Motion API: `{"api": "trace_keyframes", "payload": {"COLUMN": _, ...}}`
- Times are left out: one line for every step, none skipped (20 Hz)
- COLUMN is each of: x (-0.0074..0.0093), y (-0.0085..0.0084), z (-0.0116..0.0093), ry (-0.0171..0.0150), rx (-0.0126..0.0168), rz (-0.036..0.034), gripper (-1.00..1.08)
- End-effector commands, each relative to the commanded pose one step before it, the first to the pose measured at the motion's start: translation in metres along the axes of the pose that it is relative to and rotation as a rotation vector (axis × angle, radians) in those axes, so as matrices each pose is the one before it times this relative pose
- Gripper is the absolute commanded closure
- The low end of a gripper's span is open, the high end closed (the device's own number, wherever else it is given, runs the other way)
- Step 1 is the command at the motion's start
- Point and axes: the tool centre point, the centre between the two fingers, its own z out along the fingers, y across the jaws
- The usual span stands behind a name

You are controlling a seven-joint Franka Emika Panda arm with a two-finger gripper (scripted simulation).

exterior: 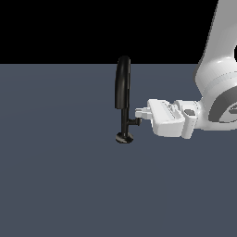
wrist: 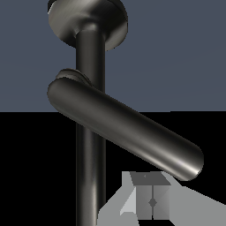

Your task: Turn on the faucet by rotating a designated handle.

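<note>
The glossy black faucet stands on the grey floor, with a small round base, a thin stem and a thick arched spout above. Its handle juts from the stem toward the exterior view's right. My white gripper reaches in horizontally from that side, its fingertips just above the handle and close to the stem. In the wrist view the handle is a long black lever slanting across the faucet's stem. My gripper sits shut by the lever's free end, fingers pressed together with nothing between them.
A flat dark grey floor stretches all around the faucet. The white arm fills the upper part of the exterior view's right side.
</note>
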Motion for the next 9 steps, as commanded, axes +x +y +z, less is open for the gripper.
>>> {"api": "trace_keyframes", "payload": {"x": 0.01998, "y": 0.00992, "z": -0.00038, "ry": 0.00075, "rx": 0.00141, "rz": 0.01811, "gripper": 1.08}}
{"api": "trace_keyframes", "payload": {"x": 0.0061, "y": 0.00299, "z": 0.0, "ry": -0.00023, "rx": -0.00022, "rz": 0.00232, "gripper": 1.08}}
{"api": "trace_keyframes", "payload": {"x": 0.00612, "y": 0.00297, "z": 0.0, "ry": -0.00024, "rx": -0.00022, "rz": 0.00237, "gripper": 1.08}}
{"api": "trace_keyframes", "payload": {"x": 0.00608, "y": 0.00296, "z": -0.00001, "ry": -0.00023, "rx": -0.00022, "rz": 0.00232, "gripper": 1.08}}
{"api": "trace_keyframes", "payload": {"x": 0.00604, "y": 0.00294, "z": -0.00001, "ry": -0.00022, "rx": -0.00021, "rz": 0.00227, "gripper": 1.08}}
{"api": "trace_keyframes", "payload": {"x": 0.00605, "y": 0.00291, "z": -0.00001, "ry": -0.00022, "rx": -0.00021, "rz": 0.00232, "gripper": 1.08}}
{"api": "trace_keyframes", "payload": {"x": 0.00604, "y": 0.00288, "z": -0.00002, "ry": -0.00021, "rx": -0.0002, "rz": 0.00232, "gripper": 1.08}}
{"api": "trace_keyframes", "payload": {"x": 0.00501, "y": 0.00234, "z": -0.00003, "ry": -0.00016, "rx": -0.00015, "rz": 0.00194, "gripper": 1.08}}
{"api": "trace_keyframes", "payload": {"x": 0.0, "y": 0.0, "z": 0.0, "ry": 0.0, "rx": 0.0, "rz": 0.0, "gripper": 1.08}}
